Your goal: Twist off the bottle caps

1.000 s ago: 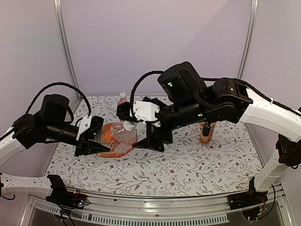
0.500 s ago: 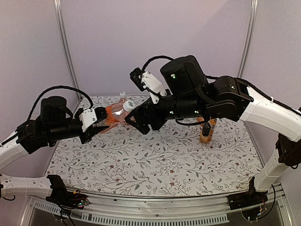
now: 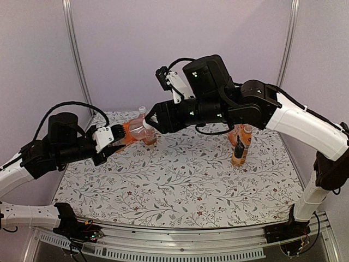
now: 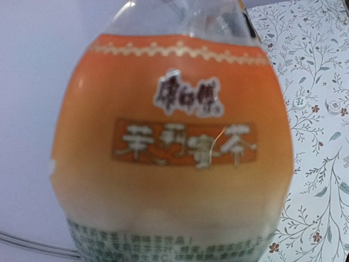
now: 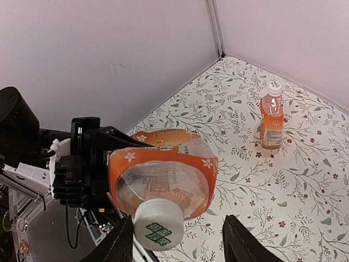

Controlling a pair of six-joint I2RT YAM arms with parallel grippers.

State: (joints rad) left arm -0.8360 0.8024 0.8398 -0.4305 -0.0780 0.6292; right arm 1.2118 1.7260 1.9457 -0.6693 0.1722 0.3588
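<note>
Clamped in the left gripper (image 3: 116,135) by its orange-labelled body: an orange-drink bottle (image 5: 163,174), clear of the floral tablecloth (image 3: 191,191) and lying close to level, neck pointed toward the right arm (image 3: 256,112); filling nearly the whole left wrist view with its label, so no left fingers to be seen there; seen instead from the right wrist, pressed against the body from both sides.

Topping that bottle: a white cap (image 5: 158,232) with green print, seated on the neck, between the two fingers of the right gripper (image 5: 179,221); flanked, not pinched; close beside one finger, a clear gap toward the other; jaws spread apart, grasping nothing.

Standing upright on the cloth toward the back wall, apart from the held bottle: a second orange bottle (image 5: 271,123) with a second white cap (image 5: 274,87) in place.

Further right in the overhead view, upright and just beside one another: a black-labelled bottle (image 3: 239,153) and a plain orange bottle (image 3: 247,134); tops partly behind the right arm; caps there impossible to make out.
</note>
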